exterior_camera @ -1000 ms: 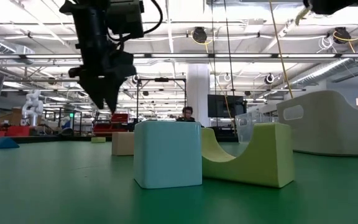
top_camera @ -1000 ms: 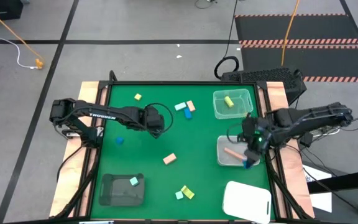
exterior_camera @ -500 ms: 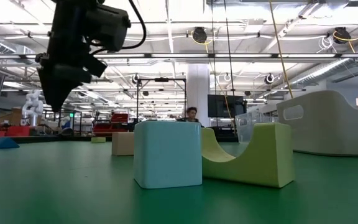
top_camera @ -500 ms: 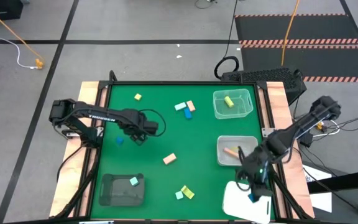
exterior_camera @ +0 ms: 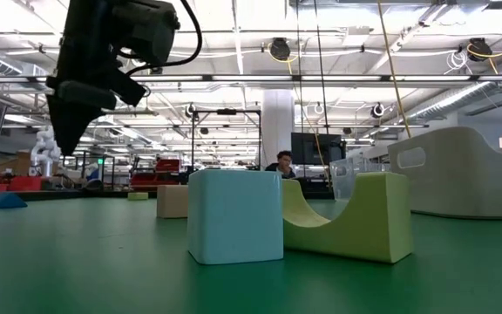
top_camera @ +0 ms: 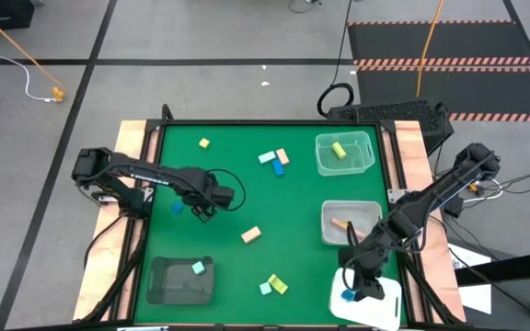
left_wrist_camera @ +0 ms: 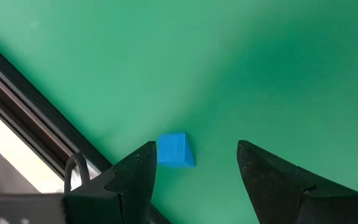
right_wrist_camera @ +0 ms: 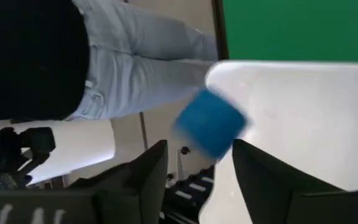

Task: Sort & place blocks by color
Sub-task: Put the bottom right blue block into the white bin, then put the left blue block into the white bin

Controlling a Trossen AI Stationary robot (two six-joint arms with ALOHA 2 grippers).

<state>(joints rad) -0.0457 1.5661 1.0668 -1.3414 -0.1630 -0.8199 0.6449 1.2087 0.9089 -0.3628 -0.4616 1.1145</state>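
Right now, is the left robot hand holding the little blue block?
No, in the left wrist view the left gripper is open above the green mat, and the blue block lies on the mat, not pinched.

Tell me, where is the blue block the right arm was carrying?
In the high view, the blue block is at the white tray in the table's front right corner, just under the right gripper.

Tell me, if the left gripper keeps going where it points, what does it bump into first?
Probably the blue block on the green table. It lies just ahead of the open left gripper, slightly toward one finger, so that finger might touch first.
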